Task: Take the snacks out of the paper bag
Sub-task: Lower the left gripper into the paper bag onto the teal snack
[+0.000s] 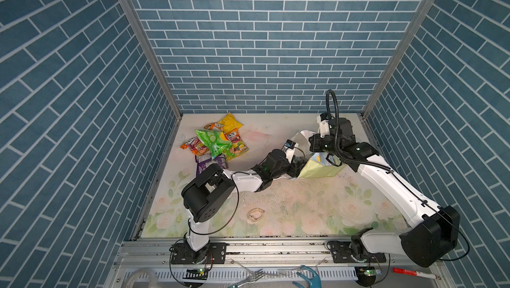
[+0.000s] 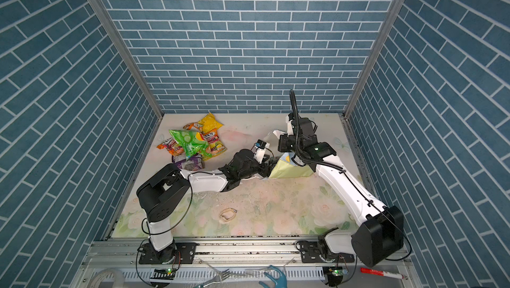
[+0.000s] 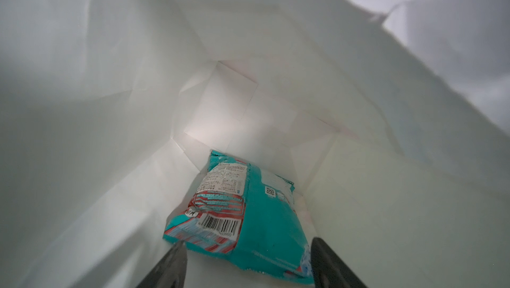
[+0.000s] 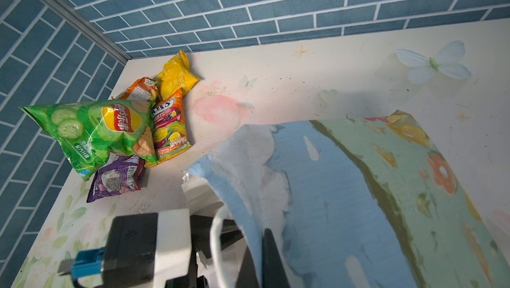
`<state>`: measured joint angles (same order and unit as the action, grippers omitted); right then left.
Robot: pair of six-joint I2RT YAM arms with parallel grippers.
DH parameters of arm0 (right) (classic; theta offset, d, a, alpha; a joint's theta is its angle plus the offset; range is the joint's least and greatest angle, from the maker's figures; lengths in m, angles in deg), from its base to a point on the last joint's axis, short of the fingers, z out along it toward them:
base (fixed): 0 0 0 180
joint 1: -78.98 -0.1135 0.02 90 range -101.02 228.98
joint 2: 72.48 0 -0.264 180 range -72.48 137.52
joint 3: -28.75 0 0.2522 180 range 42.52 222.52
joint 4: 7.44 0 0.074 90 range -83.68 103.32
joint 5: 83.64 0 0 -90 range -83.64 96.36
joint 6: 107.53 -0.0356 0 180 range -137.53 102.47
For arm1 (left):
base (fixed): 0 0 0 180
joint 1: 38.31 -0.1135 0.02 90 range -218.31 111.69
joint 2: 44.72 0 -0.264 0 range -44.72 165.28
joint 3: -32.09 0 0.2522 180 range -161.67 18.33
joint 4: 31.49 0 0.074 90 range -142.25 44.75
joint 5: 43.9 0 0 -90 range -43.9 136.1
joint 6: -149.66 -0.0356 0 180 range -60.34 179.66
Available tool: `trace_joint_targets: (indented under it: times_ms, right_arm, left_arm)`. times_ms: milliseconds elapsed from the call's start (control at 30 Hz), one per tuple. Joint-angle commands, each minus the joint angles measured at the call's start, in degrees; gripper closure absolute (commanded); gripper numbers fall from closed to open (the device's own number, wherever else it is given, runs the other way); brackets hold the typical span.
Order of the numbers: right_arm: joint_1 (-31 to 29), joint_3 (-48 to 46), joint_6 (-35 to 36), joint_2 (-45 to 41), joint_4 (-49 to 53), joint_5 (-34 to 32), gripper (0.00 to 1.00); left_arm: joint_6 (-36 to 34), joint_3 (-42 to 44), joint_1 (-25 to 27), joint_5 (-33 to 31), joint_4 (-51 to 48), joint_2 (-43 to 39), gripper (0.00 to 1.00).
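The paper bag lies on its side at the table's middle right, its mouth turned toward the left arm. My left gripper is inside its white interior, open. Its fingers stand either side of the near end of a teal packet on the bag's lower wall. My right gripper is shut on the bag's upper wall near the rim. The other snacks lie piled at the back left: the green cucumber bag on top, with yellow, orange and purple packets.
A beige loop lies on the floral table near the front middle. Brick-pattern walls close in the left, back and right sides. Below the front rail lie a fork, a teal tool and a red marker.
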<state>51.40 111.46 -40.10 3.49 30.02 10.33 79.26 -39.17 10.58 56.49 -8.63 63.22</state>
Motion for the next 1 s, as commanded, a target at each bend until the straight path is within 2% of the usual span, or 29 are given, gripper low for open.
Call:
trace_joint_targets:
  times_ms: [0, 300, 733, 967]
  right_arm:
    - [0.2, 2.7, -0.5, 0.4, -0.2, 0.6, 1.0]
    - [0.4, 3.5, -0.1, 0.3, 0.2, 0.2, 1.0]
    - [0.7, 5.1, 0.3, 1.4, -0.7, 0.8, 1.0]
    - [0.7, 5.0, 0.3, 2.2, -1.7, 3.5, 1.0]
  left_arm:
    - [-2.1, 1.0, 0.7, 0.7, 3.0, 1.0, 0.29]
    - [-4.5, 1.2, 1.7, 1.8, 4.2, 1.3, 0.3]
    - [-5.1, -2.0, 2.5, 2.4, 0.6, 3.1, 0.3]
    - [-5.1, -4.2, 2.5, 3.4, -1.7, 4.1, 0.28]
